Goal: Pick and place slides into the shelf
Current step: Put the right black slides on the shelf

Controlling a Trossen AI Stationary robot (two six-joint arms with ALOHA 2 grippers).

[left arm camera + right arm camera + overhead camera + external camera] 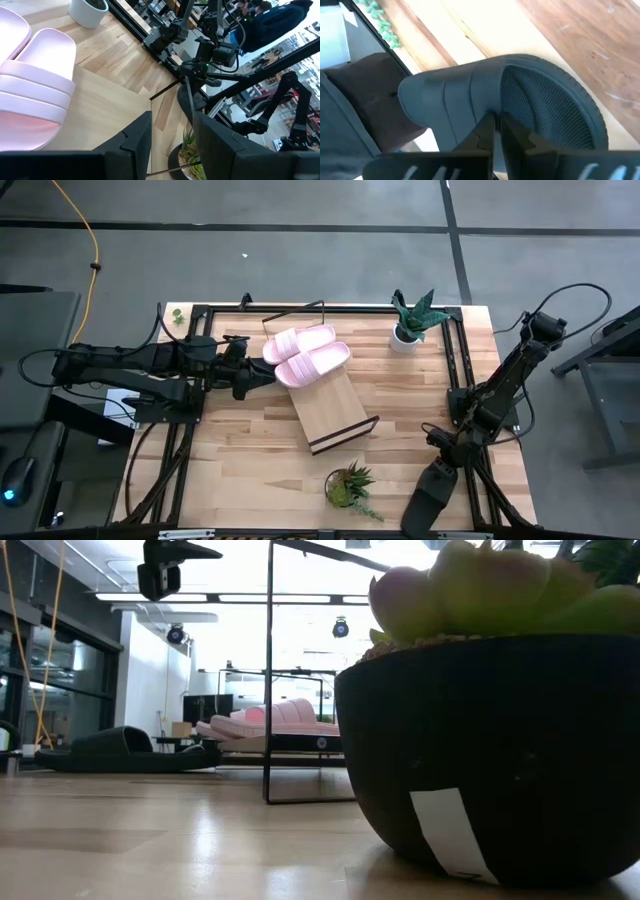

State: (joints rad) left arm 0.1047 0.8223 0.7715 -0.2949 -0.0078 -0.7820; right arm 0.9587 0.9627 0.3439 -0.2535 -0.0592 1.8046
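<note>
Black slide pinched at table's five o'clock corner

Black slide (428,498) lay at five o'clock on the butcher-block table (250,450), its toe overhanging the near edge; right gripper (445,463) sat at its heel side, fingers (512,135) drawn nearly together and clamped on the edge of the strap where it met the footbed; the right wrist view showed the ribbed footbed and broad strap close up, with no gap beyond the thin slit between the two fingers.

Pink slides (308,355), a pair, rested side by side on the upper end of the shelf (330,410), at about twelve o'clock from table centre; the shelf's bare lower board ran down toward five o'clock from them, dark edging along its low end; thin black wire frame rose behind the pair.

Left gripper (265,375) hung just at nine o'clock of the pink pair, arm reaching in from the table's nine o'clock side; fingers (135,142) stood part open with nothing between them; apart from the sandals, though close.

White-potted plant (410,320) stood at two o'clock; dark-potted plant (348,485) at six o'clock, near the front edge, filling much of the low view; in that view a black slide also showed far off across the tabletop, flat on the wood.
</note>
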